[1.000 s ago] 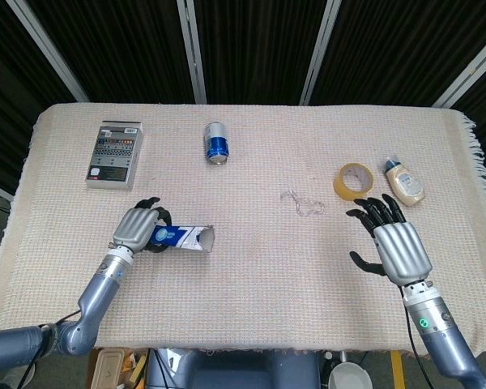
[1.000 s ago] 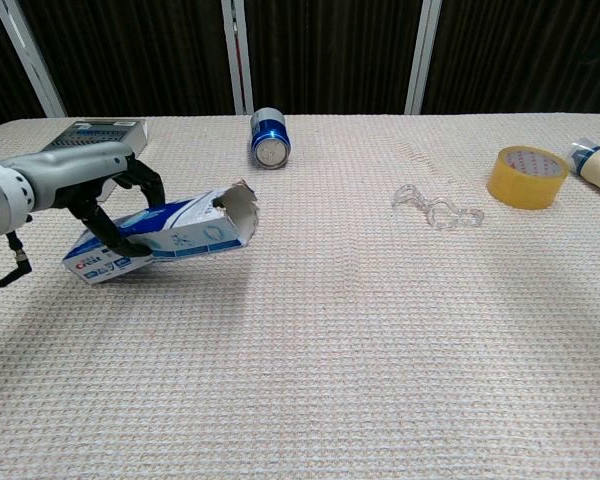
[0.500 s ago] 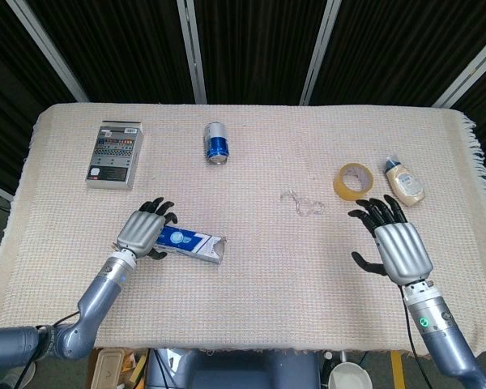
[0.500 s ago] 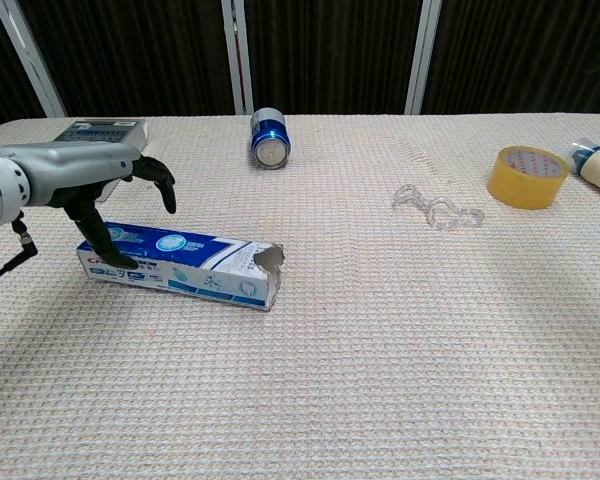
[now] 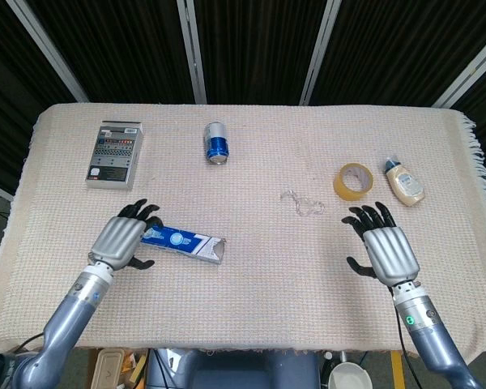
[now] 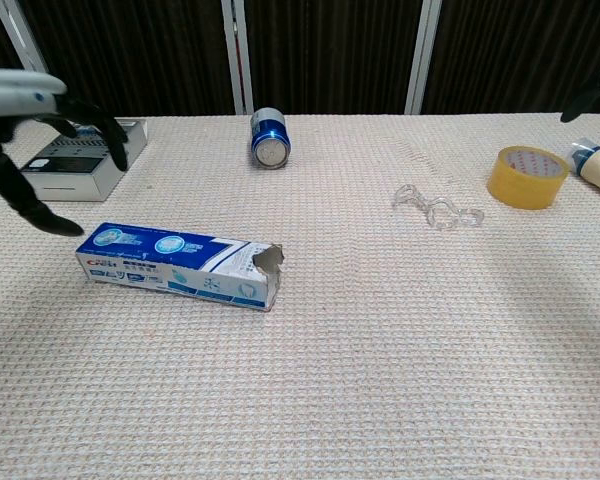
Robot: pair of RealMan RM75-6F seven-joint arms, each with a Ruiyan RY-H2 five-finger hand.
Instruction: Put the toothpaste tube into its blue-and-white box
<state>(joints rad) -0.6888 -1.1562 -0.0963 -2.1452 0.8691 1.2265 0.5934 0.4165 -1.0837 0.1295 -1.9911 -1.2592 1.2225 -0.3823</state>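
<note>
The blue-and-white toothpaste box (image 5: 183, 242) (image 6: 180, 265) lies flat on the cloth at left centre, its torn open end pointing right. No separate tube shows, and I cannot tell what the box holds. My left hand (image 5: 123, 241) (image 6: 35, 130) hovers just left of the box, fingers spread, holding nothing and apart from it. My right hand (image 5: 383, 247) floats over the right side of the table, fingers spread and empty; only its fingertips (image 6: 592, 98) show at the chest view's top right edge.
A grey flat box (image 5: 113, 154) (image 6: 80, 160) lies at the back left. A blue can (image 5: 217, 143) (image 6: 268, 138) lies at back centre. A clear plastic piece (image 5: 302, 203), a yellow tape roll (image 5: 353, 180) and a small bottle (image 5: 404, 181) sit to the right.
My left hand set the tilted box down flat, let go of it and drew back to the left. My right hand sank slightly toward the table.
</note>
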